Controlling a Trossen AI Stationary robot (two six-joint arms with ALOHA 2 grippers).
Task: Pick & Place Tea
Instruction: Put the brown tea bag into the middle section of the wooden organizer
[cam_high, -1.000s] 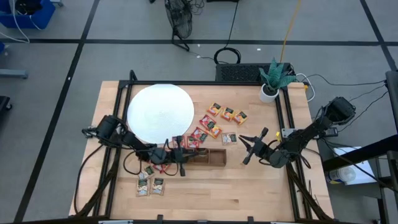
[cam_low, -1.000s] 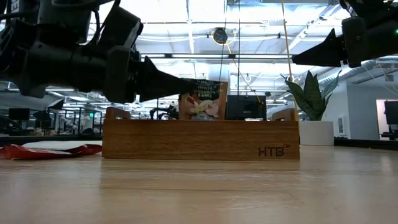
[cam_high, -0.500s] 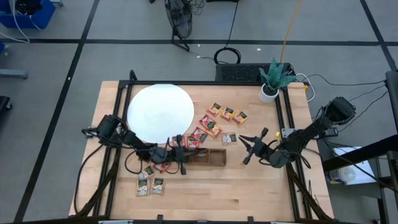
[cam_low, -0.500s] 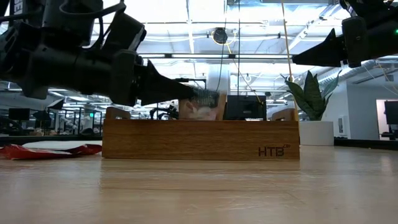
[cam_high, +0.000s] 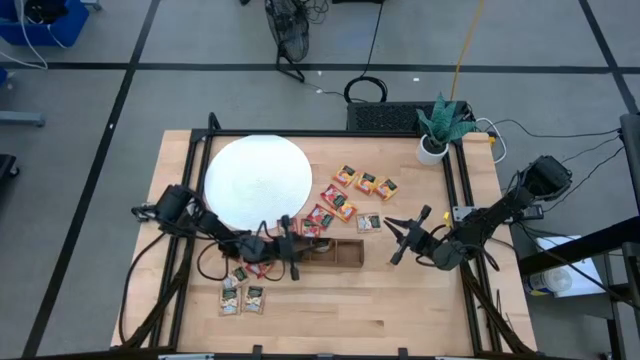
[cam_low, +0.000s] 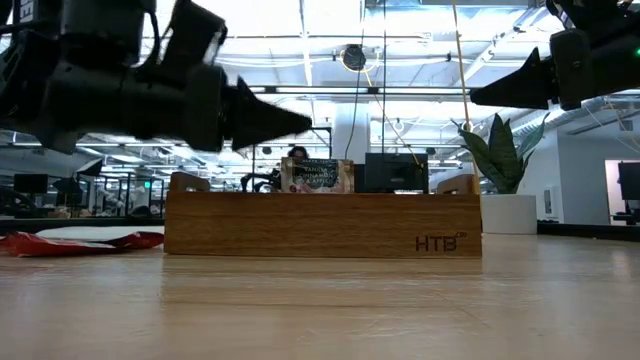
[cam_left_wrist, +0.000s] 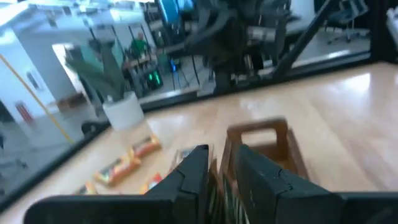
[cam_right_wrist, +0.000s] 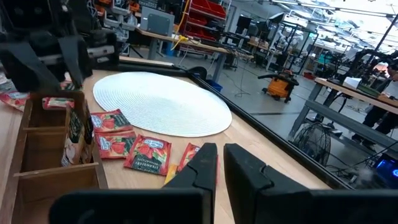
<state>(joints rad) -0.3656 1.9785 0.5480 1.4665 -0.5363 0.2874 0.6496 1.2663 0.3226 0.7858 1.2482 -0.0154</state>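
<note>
The wooden tray (cam_low: 322, 224) stood nearest. A tea sachet (cam_low: 317, 176) sat inside it, poking up over the wall. Above it hung the left gripper (cam_low: 285, 115), fingers a little apart, holding nothing. Farther right, the right gripper (cam_high: 393, 240) waited with fingers together.

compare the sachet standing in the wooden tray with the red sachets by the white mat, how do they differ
The sachet in the tray stands on edge inside a compartment of the wooden tray; the red sachets lie flat on the table beside the white mat. Its wrapper looks dark green and pale, theirs red. Both are small flat square packets.
</note>
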